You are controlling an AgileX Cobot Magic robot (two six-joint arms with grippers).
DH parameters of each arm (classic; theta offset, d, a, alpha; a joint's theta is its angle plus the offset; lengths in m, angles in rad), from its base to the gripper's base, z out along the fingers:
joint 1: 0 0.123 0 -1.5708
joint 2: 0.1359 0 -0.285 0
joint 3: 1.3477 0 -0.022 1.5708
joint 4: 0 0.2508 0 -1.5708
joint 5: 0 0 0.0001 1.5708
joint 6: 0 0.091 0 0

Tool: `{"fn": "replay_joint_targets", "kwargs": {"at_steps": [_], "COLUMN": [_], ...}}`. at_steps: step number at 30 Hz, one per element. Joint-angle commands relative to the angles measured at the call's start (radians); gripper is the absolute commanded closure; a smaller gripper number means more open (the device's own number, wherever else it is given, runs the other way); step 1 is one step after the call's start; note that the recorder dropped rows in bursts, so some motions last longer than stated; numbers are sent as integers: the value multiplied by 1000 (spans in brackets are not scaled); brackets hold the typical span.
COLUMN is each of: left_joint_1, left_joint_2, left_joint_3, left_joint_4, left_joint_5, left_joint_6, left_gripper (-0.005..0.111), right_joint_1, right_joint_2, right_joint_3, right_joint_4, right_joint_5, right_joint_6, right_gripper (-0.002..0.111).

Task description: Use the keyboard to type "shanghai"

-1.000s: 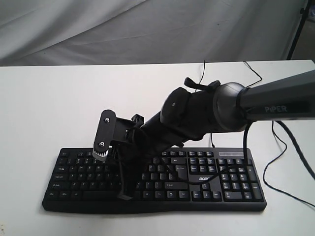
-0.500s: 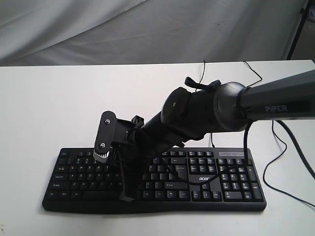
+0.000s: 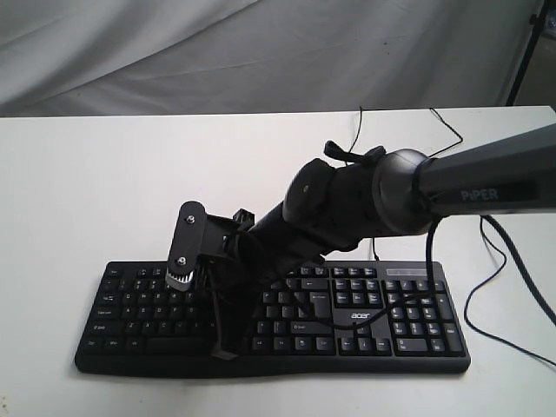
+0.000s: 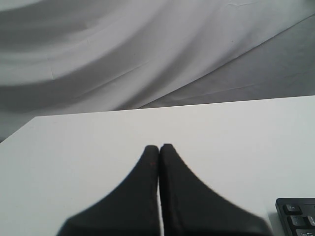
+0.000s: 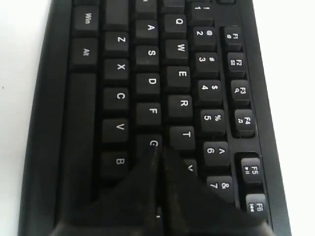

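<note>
The wide black keyboard (image 3: 382, 323) with a white acer logo lies along the front of the white table. My right arm reaches across it from the right. The right gripper (image 3: 222, 352) points down over the letter keys, shut with nothing held. In the right wrist view the keyboard (image 5: 147, 73) fills the frame, and the right gripper (image 5: 158, 148) has its tips over the edge of the G key, beside T. Whether they touch the key I cannot tell. My left gripper (image 4: 159, 146) is shut and empty over bare table, with a corner of the keyboard (image 4: 298, 216) beside it. The exterior view does not show it.
The white table (image 3: 104, 174) stretches behind and left of the keyboard. Thin black cables (image 3: 360, 130) trail over the table at the back, and another cable (image 3: 486, 287) loops at the right. A grey cloth (image 3: 261, 52) hangs behind. A black stand leg (image 3: 526, 52) is at the top right.
The right gripper and wrist have dipped a little lower toward the keys. The keyboard has not moved.
</note>
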Motion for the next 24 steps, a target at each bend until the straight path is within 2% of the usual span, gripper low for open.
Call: {"fn": "replay_joint_targets", "kwargs": {"at_steps": [1,24], "left_joint_1": [-4,-4], "left_joint_2": [3,3], "left_joint_3": [5,5], "left_joint_4": [-1,-1], "left_joint_5": [-3,-3], "left_joint_6": [-3,-3], "left_gripper": [106,106], "right_joint_1": [-7,-7], "right_joint_2": [-1,17], "right_joint_3": [-4,-4], "right_joint_4": [12,11], "right_joint_5": [5,23], "right_joint_6": [-6,-6], "right_gripper": [108,108]}}
